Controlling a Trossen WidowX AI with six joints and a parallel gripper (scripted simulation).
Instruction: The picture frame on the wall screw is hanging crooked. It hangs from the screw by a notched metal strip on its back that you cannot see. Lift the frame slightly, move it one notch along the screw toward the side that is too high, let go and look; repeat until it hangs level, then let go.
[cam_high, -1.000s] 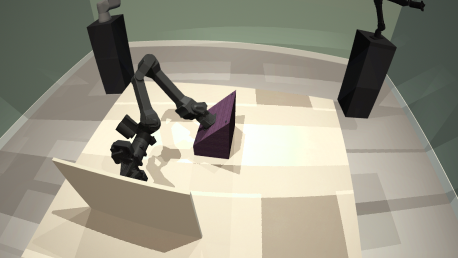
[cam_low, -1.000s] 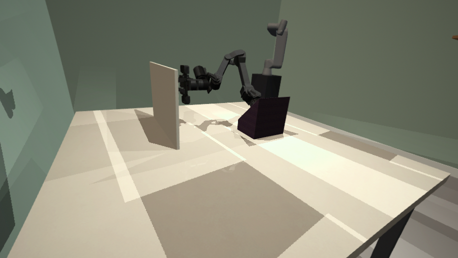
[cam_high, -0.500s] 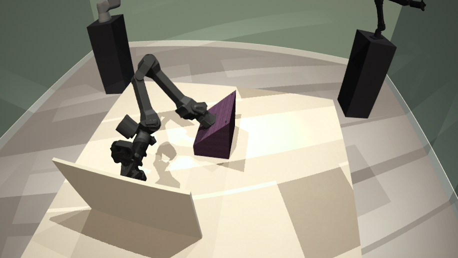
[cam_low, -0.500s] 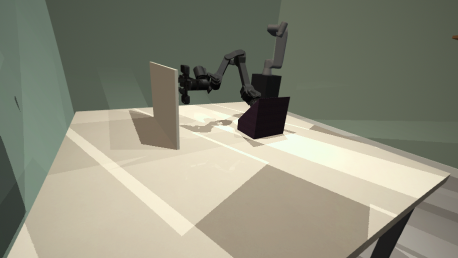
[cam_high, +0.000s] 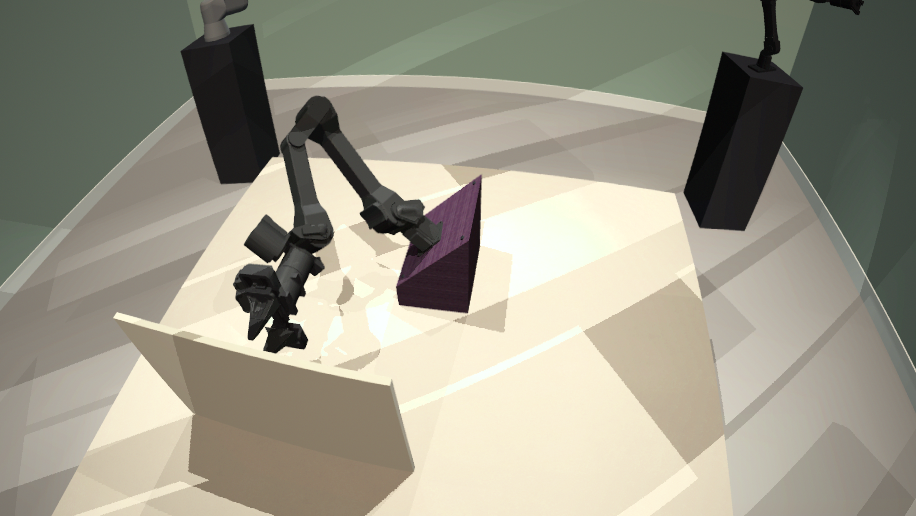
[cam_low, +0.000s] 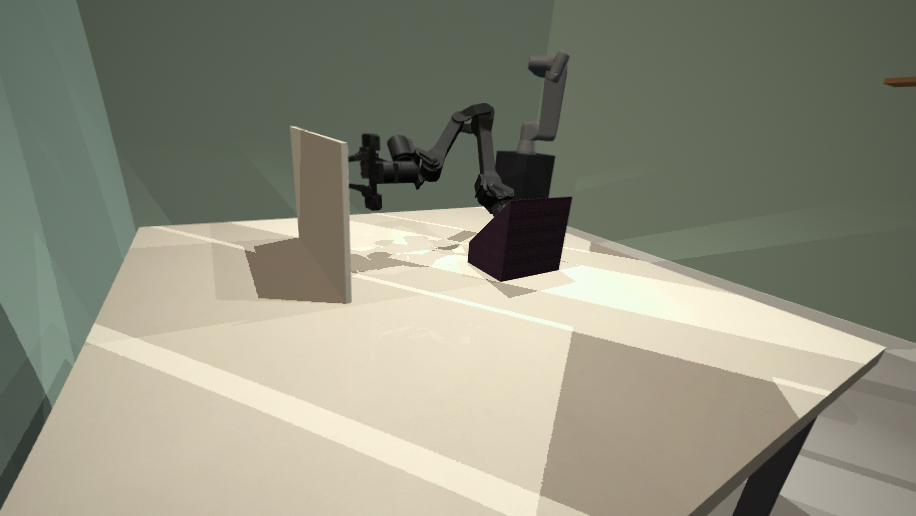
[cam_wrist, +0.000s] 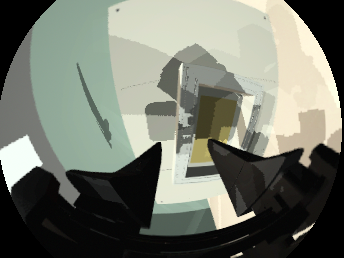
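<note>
The picture frame, grey-white with a dark inner border and yellowish picture, hangs on the pale upright panel. In the wrist view it looks turned clockwise against the panel, its top edge sloping down to the right. The top and exterior views do not show it; the screw and notched strip are hidden. My gripper is open before the panel. In the wrist view its left fingertip is outside the frame's left side and its right fingertip overlaps the picture; contact cannot be told.
The arm's base stands on a purple sloped block behind the gripper. The panel stands upright on the pale table. Two black pedestals with other arms stand beyond the table.
</note>
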